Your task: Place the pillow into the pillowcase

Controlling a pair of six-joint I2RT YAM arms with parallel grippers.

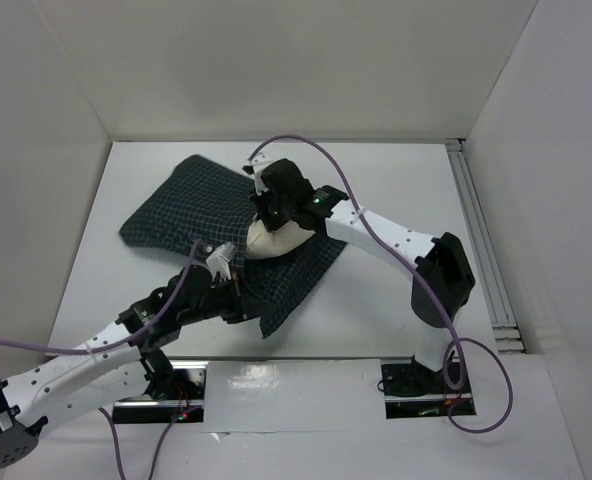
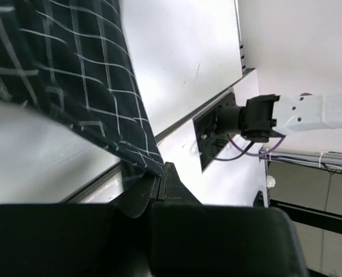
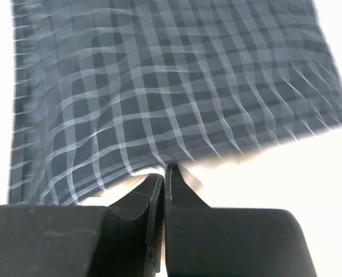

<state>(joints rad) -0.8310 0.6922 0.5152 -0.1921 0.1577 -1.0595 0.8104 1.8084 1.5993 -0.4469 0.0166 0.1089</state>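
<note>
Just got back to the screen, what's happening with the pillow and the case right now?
Both arms are on the pillowcase, which is held up above the table. The left hand is shut on its near edge. The right hand is shut too, apparently pinching the case's edge just above the pillow. Only a small cream patch of pillow shows beside that hand, so how far in it sits is unclear.

No writing, label, brand, number or sign can be read in any view; the pillowcase (image 1: 191,205) bears only a white grid, without letters.
</note>
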